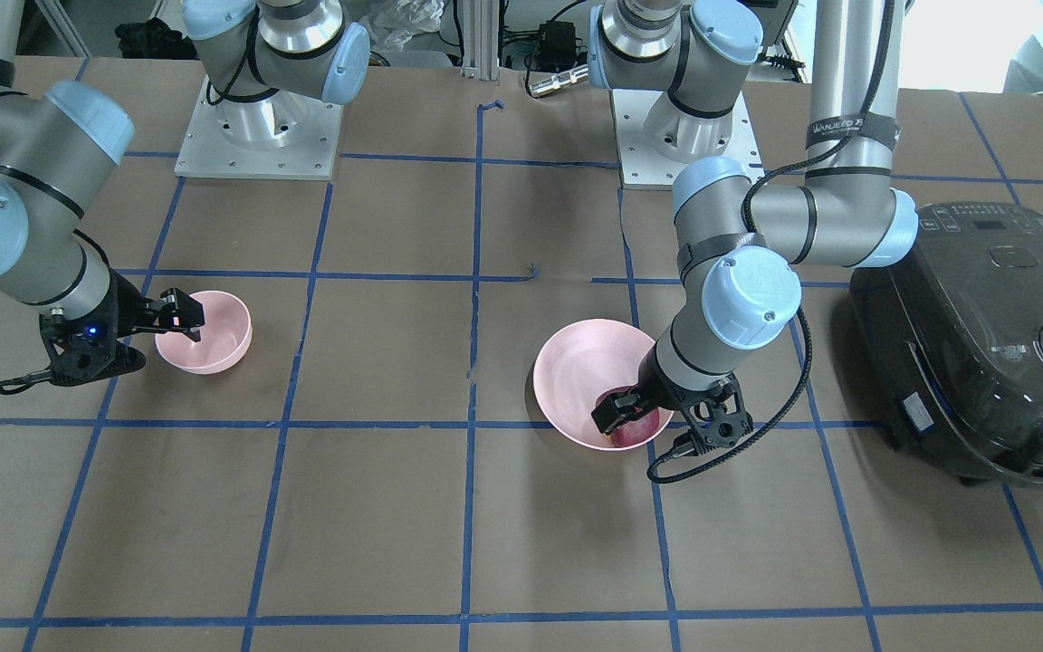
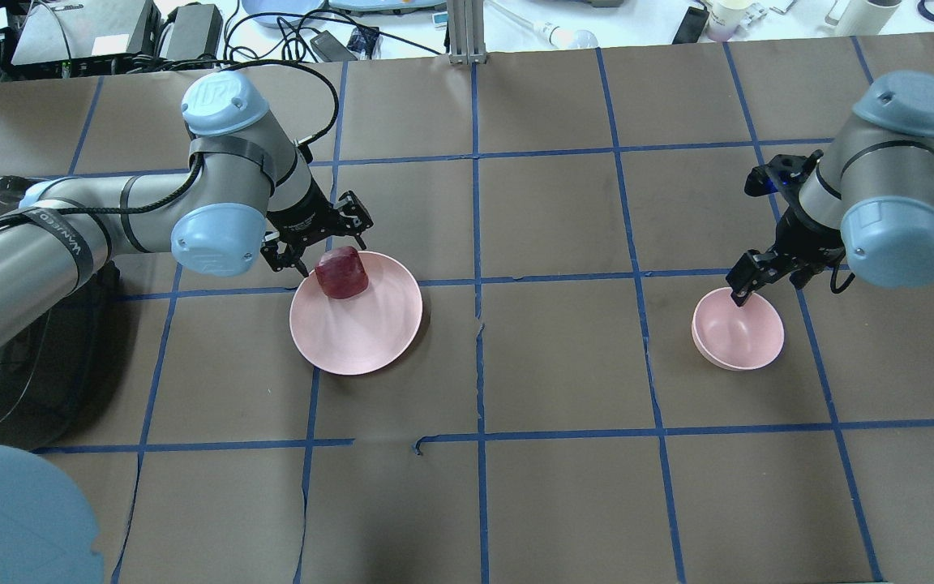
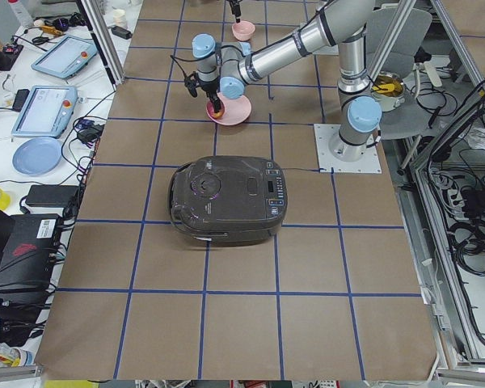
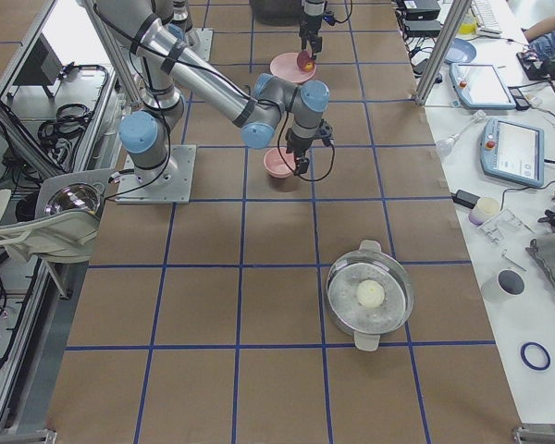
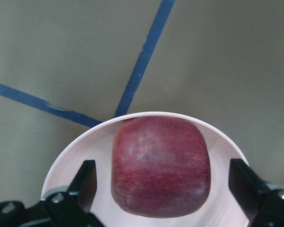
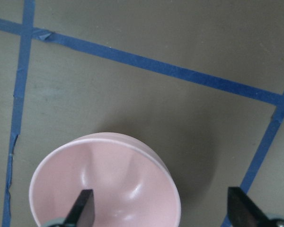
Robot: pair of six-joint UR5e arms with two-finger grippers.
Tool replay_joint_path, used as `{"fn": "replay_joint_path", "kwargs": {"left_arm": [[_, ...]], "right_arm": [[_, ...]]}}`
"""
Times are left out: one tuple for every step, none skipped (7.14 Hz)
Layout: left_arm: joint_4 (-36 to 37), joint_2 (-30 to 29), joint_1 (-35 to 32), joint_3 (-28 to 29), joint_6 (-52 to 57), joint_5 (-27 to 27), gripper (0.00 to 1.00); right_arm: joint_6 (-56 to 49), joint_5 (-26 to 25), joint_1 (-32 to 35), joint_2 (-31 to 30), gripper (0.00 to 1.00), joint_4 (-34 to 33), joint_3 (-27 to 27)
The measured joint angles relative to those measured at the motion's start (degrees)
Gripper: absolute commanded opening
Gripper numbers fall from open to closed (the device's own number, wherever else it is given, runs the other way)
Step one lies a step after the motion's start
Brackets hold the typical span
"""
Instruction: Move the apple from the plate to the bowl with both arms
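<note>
The dark red apple [image 2: 342, 272] lies on the back left part of the wide pink plate [image 2: 362, 332]. My left gripper [image 2: 333, 258] is open, low over the plate, one finger on each side of the apple with gaps showing in the left wrist view [image 5: 161, 165]. The small deep pink bowl [image 2: 739, 331] stands far to the right and holds nothing. My right gripper [image 2: 763, 284] is open at the bowl's back rim. In the right wrist view one finger [image 6: 83, 208] is inside the bowl [image 6: 109, 189] and the other is outside it.
A dark rice cooker [image 1: 983, 335] stands beside the left arm, close to the plate [image 1: 576, 362]. A metal pot with a white ball [image 4: 370, 294] stands on the right end of the table. Blue tape lines grid the brown tabletop.
</note>
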Motion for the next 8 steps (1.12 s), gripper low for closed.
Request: {"fn": "replay_joint_path", "kwargs": {"left_arm": [[0.07, -0.59, 0.00, -0.03, -0.08, -0.03, 0.89], [0.09, -1.02, -0.03, -0.20, -0.16, -0.25, 0.64], [-0.06, -1.32, -0.04, -0.41, -0.02, -0.59, 0.41], [-0.38, -1.54, -0.04, -0.42, 0.32, -0.78, 0.27], [-0.61, -1.52, -0.06, -0.29, 0.60, -0.81, 0.22], [-0.70, -1.00, -0.11, 0.00, 0.97, -0.68, 0.19], [-1.34, 0.02, -0.17, 0.72, 1.44, -0.47, 0.18], [-2.96, 1.09, -0.38, 1.91, 1.86, -0.30, 0.18]], "right_arm": [[-0.01, -0.17, -0.21, 1.07, 0.70, -0.70, 0.80], [-0.09, -0.23, -0.29, 1.62, 0.40, -1.22, 1.65], [-0.29, -0.25, -0.31, 1.82, 0.04, -1.58, 2.43], [-0.52, -0.25, -0.31, 1.86, 0.00, -1.67, 2.92], [-0.55, -0.21, -0.30, 1.85, 0.00, -1.68, 3.06], [-0.40, -0.10, -0.26, 1.69, 0.00, -1.63, 2.93], [-0.03, 0.22, -0.04, 1.31, 0.00, -1.49, 2.22], [0.66, 0.56, 0.73, 1.00, 0.00, -1.06, 0.47]]}}
